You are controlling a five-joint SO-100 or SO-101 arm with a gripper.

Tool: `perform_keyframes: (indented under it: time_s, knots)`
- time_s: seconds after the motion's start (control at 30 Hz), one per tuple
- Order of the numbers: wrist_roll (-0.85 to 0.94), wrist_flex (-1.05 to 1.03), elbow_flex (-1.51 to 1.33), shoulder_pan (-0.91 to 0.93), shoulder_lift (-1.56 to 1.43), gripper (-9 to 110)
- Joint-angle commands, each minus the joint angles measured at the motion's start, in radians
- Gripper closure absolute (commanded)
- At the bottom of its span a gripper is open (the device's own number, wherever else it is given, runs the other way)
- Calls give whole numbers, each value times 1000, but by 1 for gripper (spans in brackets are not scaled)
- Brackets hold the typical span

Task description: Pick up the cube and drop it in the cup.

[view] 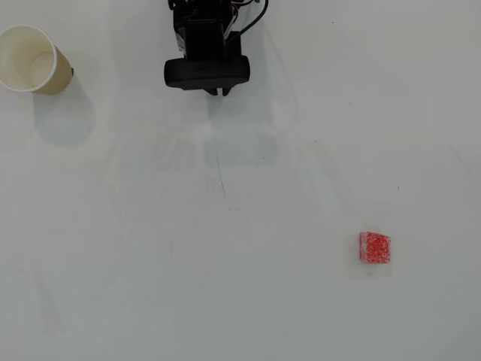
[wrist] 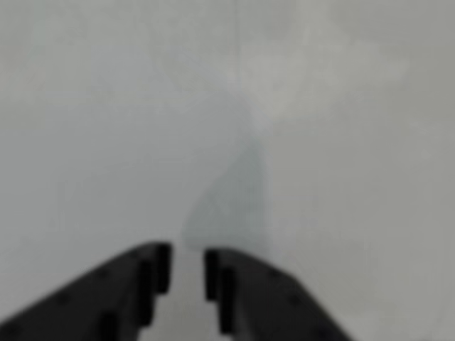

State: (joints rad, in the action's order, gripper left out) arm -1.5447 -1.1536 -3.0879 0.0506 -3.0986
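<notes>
At the top edge of the overhead view sits the arm, folded back near its base, hand (view: 218, 92) pointing down-frame and nowhere near anything. Wrist view shows the hand (wrist: 187, 273) with jaws narrow — a thin slit of bare surface (wrist: 320, 142) between the two black fingers (wrist: 146, 277), nothing held.

The cube (view: 375, 248) lies alone low on the right of the overhead view, well apart from the hand. It sits slightly skewed to the frame edges. The cup (view: 34, 59) is in the top-left corner, upright, mouth open to the camera, far from the cube and off to the left of the arm.

My read: this is the very start — reach not begun, cube untouched.

How I'd run the reach:
- Open the jaws wide first, before descending; the present gap looks too tight for the cube.
- Swing toward the lower right, extend, keep the hand high until the cube shows in the wrist view — right now that view is blurred and has only surface in it.
- Rotate the wrist so the fingers meet two flat faces, not corners.
- Cube looks soft, so close gently and centred or it may squirt out.
</notes>
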Motion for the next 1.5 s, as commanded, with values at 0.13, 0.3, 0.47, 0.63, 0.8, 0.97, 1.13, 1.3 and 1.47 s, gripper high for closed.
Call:
perform_keyframes:
  time_s: [0.13,0.3,0.47,0.63,0.8,0.97,1.13,1.3,1.47]
  knots:
    - [0,34,-34,-87,-37,98]
    - [-2,267,-34,-71,-38,97]
    - [5,511,-34,-40,-40,97]
    - [5,644,-34,-26,-40,97]
    - [5,701,-34,-23,-40,97]
    - [6,756,-34,-43,-41,98]
    - [6,756,-35,-91,-41,98]
    - [6,755,-35,-158,-41,98]
    - [6,747,-35,-229,-41,98]
